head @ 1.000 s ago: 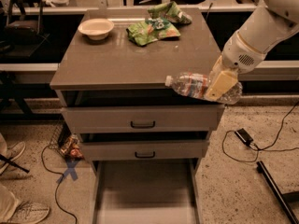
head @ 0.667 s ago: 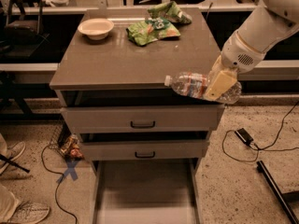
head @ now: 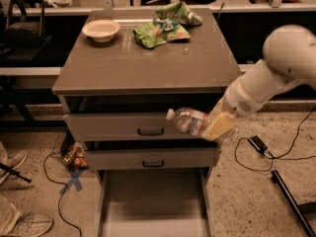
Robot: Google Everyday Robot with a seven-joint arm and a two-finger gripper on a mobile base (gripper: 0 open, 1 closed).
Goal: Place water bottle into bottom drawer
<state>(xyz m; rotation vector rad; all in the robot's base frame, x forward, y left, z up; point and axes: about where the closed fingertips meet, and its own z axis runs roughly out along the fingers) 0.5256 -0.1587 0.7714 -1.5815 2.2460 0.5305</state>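
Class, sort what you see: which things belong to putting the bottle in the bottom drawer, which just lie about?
For the job: water bottle; tool, gripping it in front of the upper drawers; bottom drawer, pulled open.
Lying about: bowl; green bags, both on the cabinet top.

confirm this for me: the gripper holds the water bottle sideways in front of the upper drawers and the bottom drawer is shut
One thing is wrong: the bottom drawer is not shut. It is pulled open with its pale floor showing, as the camera view shows. The rest is right: the gripper holds the water bottle sideways in front of the upper drawers.
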